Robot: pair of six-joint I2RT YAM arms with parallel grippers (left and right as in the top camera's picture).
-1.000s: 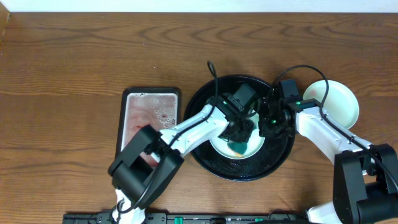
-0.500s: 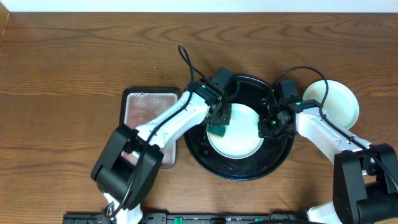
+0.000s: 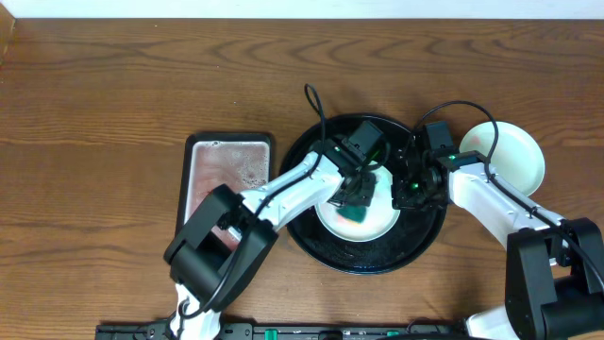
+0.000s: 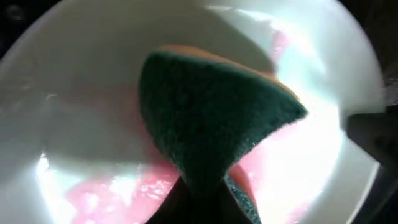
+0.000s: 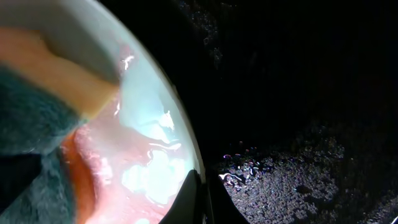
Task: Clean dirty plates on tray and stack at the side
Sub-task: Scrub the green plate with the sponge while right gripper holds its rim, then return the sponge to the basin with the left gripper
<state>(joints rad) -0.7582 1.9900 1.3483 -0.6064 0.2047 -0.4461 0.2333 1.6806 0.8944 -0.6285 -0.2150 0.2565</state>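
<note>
A pale mint plate (image 3: 370, 221) lies in the black round tray (image 3: 311, 234). It carries pink-red watery sauce (image 4: 112, 193). My left gripper (image 3: 357, 200) is shut on a green and orange sponge (image 4: 211, 118) that presses on the plate's inside. My right gripper (image 3: 404, 192) is shut on the plate's right rim (image 5: 198, 186), one finger inside and one outside. The sponge also shows at the left of the right wrist view (image 5: 37, 112). A second pale plate (image 3: 514, 156) sits on the table to the right of the tray.
A small rectangular sponge tray (image 3: 226, 184) with pinkish foamy water stands left of the black tray. The black tray's wet floor (image 5: 298, 143) shows beside the plate. Wooden table (image 3: 113, 104) all around.
My left gripper swung the sponge to the plate's left edge and has come back to the plate's upper middle. My right gripper has stayed on the rim.
</note>
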